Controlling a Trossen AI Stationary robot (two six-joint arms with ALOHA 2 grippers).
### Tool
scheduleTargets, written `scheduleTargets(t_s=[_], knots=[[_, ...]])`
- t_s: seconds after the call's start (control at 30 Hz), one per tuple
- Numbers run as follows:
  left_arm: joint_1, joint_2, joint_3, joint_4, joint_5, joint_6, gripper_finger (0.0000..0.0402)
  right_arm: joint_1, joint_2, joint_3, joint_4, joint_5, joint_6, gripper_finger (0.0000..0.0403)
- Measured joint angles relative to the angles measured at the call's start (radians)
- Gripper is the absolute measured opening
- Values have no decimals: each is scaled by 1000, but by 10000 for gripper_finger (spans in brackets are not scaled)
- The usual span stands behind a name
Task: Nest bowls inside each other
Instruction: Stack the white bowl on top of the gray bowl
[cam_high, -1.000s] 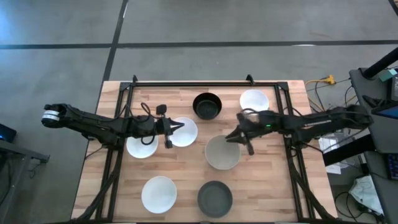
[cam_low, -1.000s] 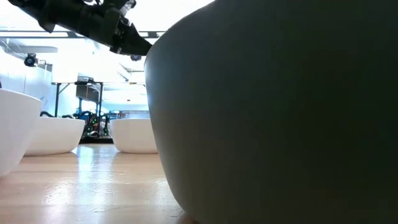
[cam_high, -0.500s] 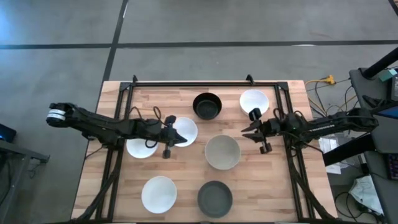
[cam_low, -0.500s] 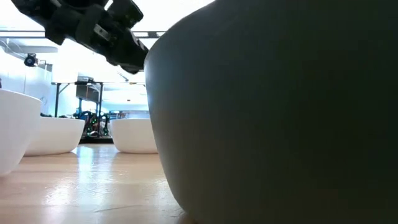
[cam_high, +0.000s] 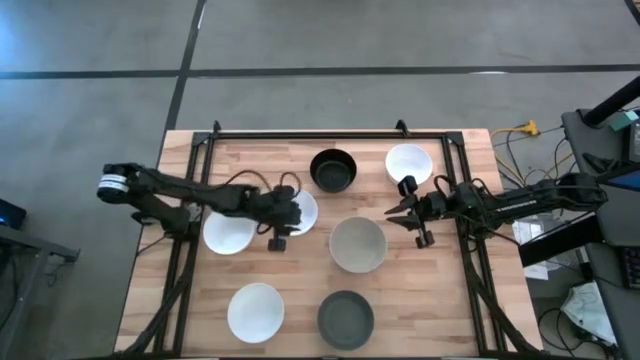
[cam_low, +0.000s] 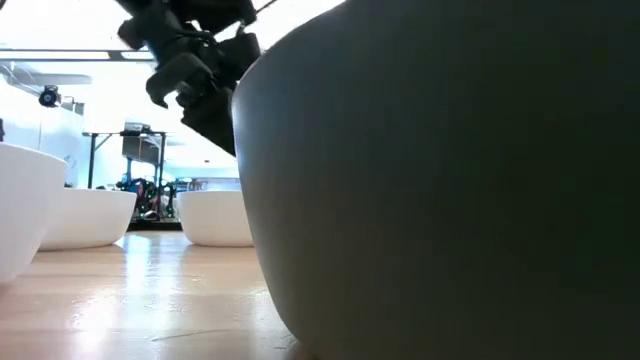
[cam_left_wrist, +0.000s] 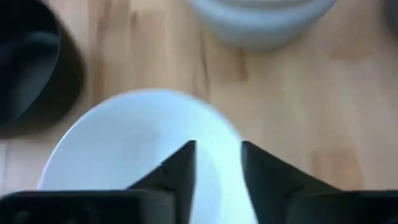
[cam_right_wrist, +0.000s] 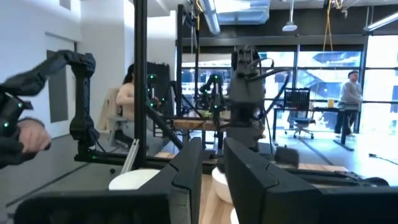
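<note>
Several bowls stand on the wooden table: a black one (cam_high: 333, 170), white ones (cam_high: 408, 162) (cam_high: 228, 234) (cam_high: 256, 312), a grey-green one (cam_high: 358, 245) and a dark grey one (cam_high: 346, 320). My left gripper (cam_high: 296, 210) (cam_left_wrist: 217, 158) hangs open over another white bowl (cam_high: 311, 213) (cam_left_wrist: 124, 143), tipped down toward its inside; whether it touches the bowl I cannot tell. My right gripper (cam_high: 392, 212) (cam_right_wrist: 213, 155) stands open right of the grey-green bowl, pointing toward the table's left with nothing between its fingers.
A black metal frame (cam_high: 330, 133) borders the table's far edge and sides. In the low view the dark grey bowl (cam_low: 450, 180) fills the near right. Bare wood lies between the bowls at the near left. People stand in the room beyond the table.
My left gripper has moved toward the table's right and tipped down over the white bowl. My right gripper has drawn back from the grey-green bowl's rim toward the right edge and tipped up to about level. No bowl has moved.
</note>
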Motion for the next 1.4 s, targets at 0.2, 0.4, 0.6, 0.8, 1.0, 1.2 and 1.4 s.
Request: scheduleTargets(t_s=[0.2,0.4,0.6,0.8,1.0,1.2,1.4], knots=[[9,71,121,-158,26,81,208,0,2,10,-8,0,0,61],[9,142,142,-244,93,56,234,0,2,10,-12,0,0,59],[11,224,143,-288,89,45,207,0,3,10,-14,0,-4,58],[11,257,160,-335,88,49,111,0,3,10,-14,0,-6,58],[11,222,162,-384,83,76,10,0,3,10,-14,0,-6,59],[-31,110,175,-462,-88,79,2,0,3,10,-25,1,-6,59],[-134,-38,167,-341,-442,103,1,-1,3,10,-30,2,-7,59]])
